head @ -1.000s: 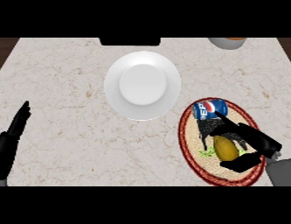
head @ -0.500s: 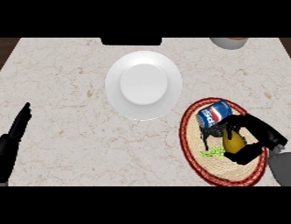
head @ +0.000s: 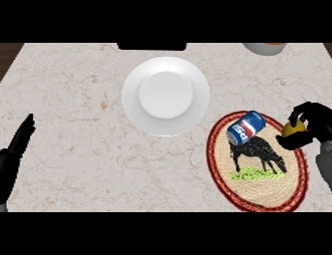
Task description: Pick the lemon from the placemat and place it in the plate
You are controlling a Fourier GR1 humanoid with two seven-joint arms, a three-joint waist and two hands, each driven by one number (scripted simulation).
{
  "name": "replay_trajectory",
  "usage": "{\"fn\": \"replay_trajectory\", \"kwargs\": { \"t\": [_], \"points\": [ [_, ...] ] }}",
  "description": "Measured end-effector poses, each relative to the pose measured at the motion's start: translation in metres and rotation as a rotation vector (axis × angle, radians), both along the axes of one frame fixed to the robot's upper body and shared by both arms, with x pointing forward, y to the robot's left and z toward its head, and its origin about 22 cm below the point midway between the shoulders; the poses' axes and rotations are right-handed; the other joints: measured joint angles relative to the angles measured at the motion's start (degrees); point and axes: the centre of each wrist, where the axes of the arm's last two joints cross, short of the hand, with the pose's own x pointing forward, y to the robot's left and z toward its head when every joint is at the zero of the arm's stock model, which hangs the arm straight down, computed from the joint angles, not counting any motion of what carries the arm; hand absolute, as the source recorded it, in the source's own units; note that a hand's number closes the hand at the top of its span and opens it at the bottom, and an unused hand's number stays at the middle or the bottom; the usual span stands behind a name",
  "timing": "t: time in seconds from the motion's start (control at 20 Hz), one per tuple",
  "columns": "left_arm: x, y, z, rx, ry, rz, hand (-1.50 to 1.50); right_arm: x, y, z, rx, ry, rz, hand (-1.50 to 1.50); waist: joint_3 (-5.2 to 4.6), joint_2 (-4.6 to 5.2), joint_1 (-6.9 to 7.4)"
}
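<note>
My right hand point(head: 317, 127) clenched round lemon point(head: 296, 128); swinging to plate point(head: 135, 107) could clip the can point(head: 245, 127).

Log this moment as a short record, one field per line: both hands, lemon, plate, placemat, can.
right hand: curled round the lemon, at the placemat's right edge
lemon: in the right hand, only a yellow patch showing, off the mat's picture area
plate: white, nothing on it, up and left of the placemat
placemat: round, red-rimmed, with a black animal on grass
can: blue soda can on the placemat's upper part, tilted
left hand: open, fingers straight, resting near the view's left edge
task state: lemon not yet in the plate
</note>
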Motion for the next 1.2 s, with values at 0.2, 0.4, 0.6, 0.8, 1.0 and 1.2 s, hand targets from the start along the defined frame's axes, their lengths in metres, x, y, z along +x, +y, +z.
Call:
{"fn": "replay_trajectory", "kwargs": {
  "t": [0.2, 0.4, 0.6, 0.8, 1.0, 1.2],
  "points": [
    [-0.008, 0.005, 0.001, 0.002, 0.002, 0.012, 0.0, 0.005, 0.001, 0.018, -0.06, -0.153, -0.049, 1.5, 0.01, -0.23, -0.51],
    [-0.007, 0.005, 0.001, 0.002, 0.004, 0.022, 0.0, 0.007, 0.014, 0.043, -0.102, -0.336, -0.03, 1.5, 0.0, -0.39, -1.07],
    [-0.007, 0.003, -0.002, 0.003, 0.006, 0.027, 0.0, 0.009, 0.043, 0.077, -0.063, -0.501, 0.075, 1.5, -0.03, -0.53, -1.38],
    [-0.008, 0.001, -0.002, 0.002, 0.005, 0.027, 0.0, 0.001, 0.075, 0.109, 0.02, -0.584, 0.195, 1.5, -0.04, -0.57, -1.39],
    [-0.004, 0.0, -0.005, -0.003, 0.009, 0.023, 0.0, -0.005, 0.109, 0.135, 0.075, -0.607, 0.281, 1.5, -0.04, -0.45, -1.18],
    [0.002, -0.001, -0.007, -0.003, 0.01, 0.017, 0.0, 0.002, 0.15, 0.147, 0.126, -0.605, 0.334, 1.5, -0.03, -0.31, -0.83]
  ]
}}
